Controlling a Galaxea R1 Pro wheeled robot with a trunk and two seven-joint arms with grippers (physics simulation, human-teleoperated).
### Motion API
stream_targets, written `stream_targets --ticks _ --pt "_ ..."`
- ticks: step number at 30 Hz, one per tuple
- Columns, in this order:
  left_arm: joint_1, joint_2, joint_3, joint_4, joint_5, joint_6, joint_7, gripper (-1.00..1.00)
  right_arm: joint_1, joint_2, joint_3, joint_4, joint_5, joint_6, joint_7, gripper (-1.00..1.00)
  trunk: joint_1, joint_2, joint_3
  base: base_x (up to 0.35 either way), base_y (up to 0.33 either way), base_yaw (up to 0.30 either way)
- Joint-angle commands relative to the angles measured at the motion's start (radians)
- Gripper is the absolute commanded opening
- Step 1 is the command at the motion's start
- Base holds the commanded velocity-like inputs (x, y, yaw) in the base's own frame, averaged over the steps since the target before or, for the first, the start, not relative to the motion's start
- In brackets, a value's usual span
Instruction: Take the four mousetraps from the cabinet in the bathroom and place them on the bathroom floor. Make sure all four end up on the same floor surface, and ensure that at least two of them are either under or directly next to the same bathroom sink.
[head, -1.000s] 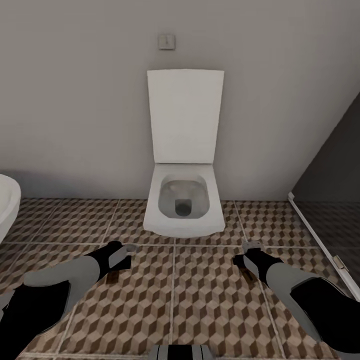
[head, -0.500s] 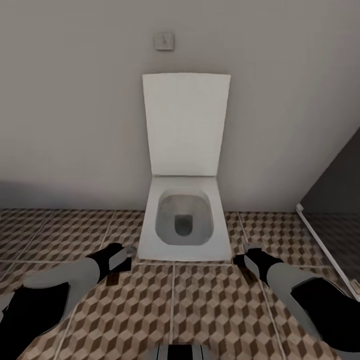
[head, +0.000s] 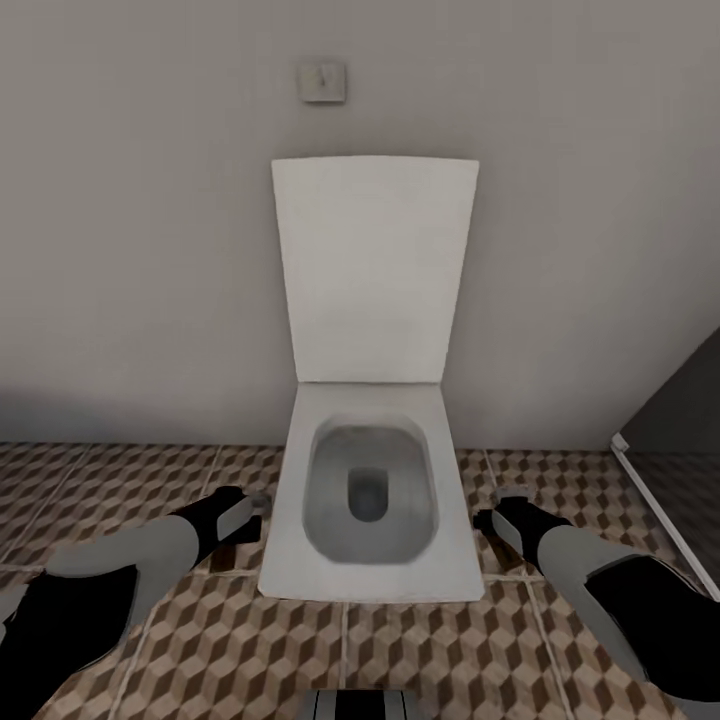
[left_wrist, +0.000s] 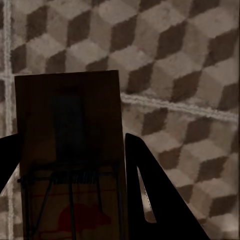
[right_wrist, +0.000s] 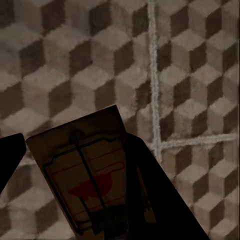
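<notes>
Grey bathroom wall (head: 150, 250) filled the upper half of the head view, with a small square flush plate (head: 322, 82) near the top centre and a square white toilet (head: 372, 500), lid up, standing against the wall in the middle of the frame. Cube-patterned bathroom floor (head: 200, 650) ran across the bottom, and a dark glass partition (head: 690, 420) edged the right side.

Compared with the two earlier head views, the toilet had grown larger and slid lower in the frame, and the white basin edge once at the far left had dropped out. That read as the base rolling forward toward the toilet, not as anything in the room moving.

The left tool (head: 252, 508) sat at lower left and the right tool (head: 498, 507) at lower right, flanking the bowl. In the left wrist view the left tool was pinching a mousetrap (left_wrist: 70, 160), its board between the dark fingers (left_wrist: 160, 200) with tiles beyond. In the right wrist view the right tool likewise pinched a second mousetrap (right_wrist: 87, 175), red mark showing.

Both traps were carried above the floor, not yet set down. The approach probably led away from the sink the task requires, so a turn seemed needed.
</notes>
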Motion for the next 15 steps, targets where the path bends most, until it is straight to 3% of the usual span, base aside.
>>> stream_targets --ticks 1,6,15 --pt "-0.001 0.003 -0.004 -0.002 0.006 0.002 0.007 -1.00 -0.001 -0.004 0.000 -0.001 -0.009 0.004 -0.008 -1.00 0.000 0.000 -0.001 0.282 0.000 0.000" --pt "-0.001 0.005 -0.005 0.001 0.007 0.003 0.007 -1.00 -0.001 -0.012 -0.026 -0.001 -0.008 0.003 -0.016 -1.00 0.000 0.000 -0.001 0.108 0.000 0.000" --pt "-0.001 0.001 -0.003 -0.001 0.012 0.006 0.006 -1.00 0.000 -0.014 -0.031 -0.002 -0.007 0.003 -0.017 -1.00 0.001 -0.001 -0.005 0.009 0.000 0.000"
